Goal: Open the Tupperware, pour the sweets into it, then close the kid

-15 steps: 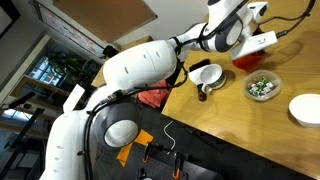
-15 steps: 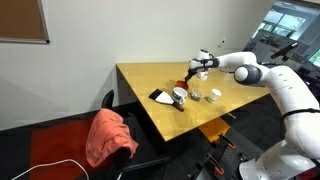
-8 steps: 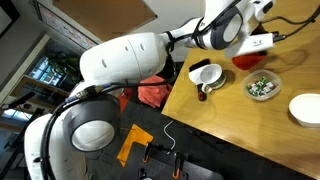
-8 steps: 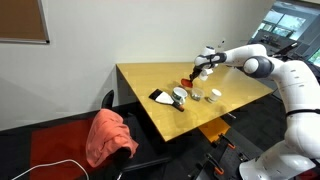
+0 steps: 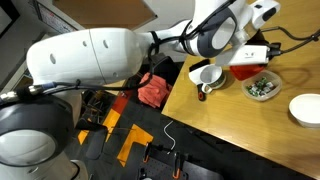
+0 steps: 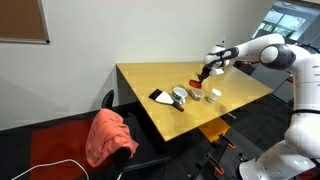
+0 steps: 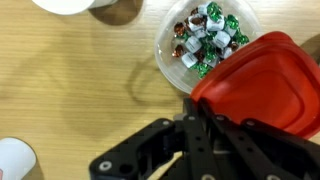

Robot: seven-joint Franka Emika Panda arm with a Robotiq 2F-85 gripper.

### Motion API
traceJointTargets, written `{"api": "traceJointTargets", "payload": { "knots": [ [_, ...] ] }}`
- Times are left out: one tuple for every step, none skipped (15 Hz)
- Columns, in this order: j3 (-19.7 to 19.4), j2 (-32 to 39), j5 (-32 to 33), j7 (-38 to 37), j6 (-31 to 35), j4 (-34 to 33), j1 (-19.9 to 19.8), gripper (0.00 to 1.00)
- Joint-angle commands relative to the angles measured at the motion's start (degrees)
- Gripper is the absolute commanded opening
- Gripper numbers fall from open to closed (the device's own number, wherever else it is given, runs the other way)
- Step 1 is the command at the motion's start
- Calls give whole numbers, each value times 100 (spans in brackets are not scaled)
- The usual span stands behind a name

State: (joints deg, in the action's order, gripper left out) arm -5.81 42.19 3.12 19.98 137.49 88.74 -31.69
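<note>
My gripper (image 7: 186,118) is shut on the edge of a red plastic lid (image 7: 262,85) and holds it over the table. The lid partly covers a clear round container (image 7: 168,62) filled with green, red and white wrapped sweets (image 7: 205,35). In an exterior view the lid (image 5: 246,70) hangs beside the sweets container (image 5: 262,88). In an exterior view the gripper (image 6: 206,73) is above the small containers (image 6: 198,93) near the table's far side.
A white cup (image 5: 206,76) stands on the wooden table (image 5: 230,125) next to the lid, and a white dish (image 5: 305,108) lies at the right edge. A black flat object (image 6: 159,96) lies near the cup. A red cloth (image 6: 110,135) hangs on a chair in front of the table.
The arm has swung over and carried the red lid closer to the sweets container. The container and cup have not moved.
</note>
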Motion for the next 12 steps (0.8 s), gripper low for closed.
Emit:
{"api": "traceJointTargets", "payload": {
  "knots": [
    [-313, -796, 4, -24, 588, 1245, 132, 2],
    [-376, -892, 20, -1, 746, 1446, 134, 2],
    [-428, -950, 28, 25, 929, 1601, 122, 2],
    [-439, -981, 13, 115, 1093, 1715, 79, 2],
    [-405, -996, -30, 262, 1253, 1807, 7, 2],
    [-434, -661, -52, 121, 925, 1296, 61, 8],
    [-438, -703, -46, 158, 1053, 1421, 36, 8],
    [-442, -722, -44, 162, 1099, 1486, 26, 8],
    [-443, -732, -44, 162, 1113, 1515, 27, 8],
    [-443, -735, -45, 162, 1115, 1522, 30, 8],
    [-443, -739, -45, 162, 1115, 1523, 33, 8],
    [-442, -744, -45, 162, 1115, 1523, 35, 2]
  ]
}}
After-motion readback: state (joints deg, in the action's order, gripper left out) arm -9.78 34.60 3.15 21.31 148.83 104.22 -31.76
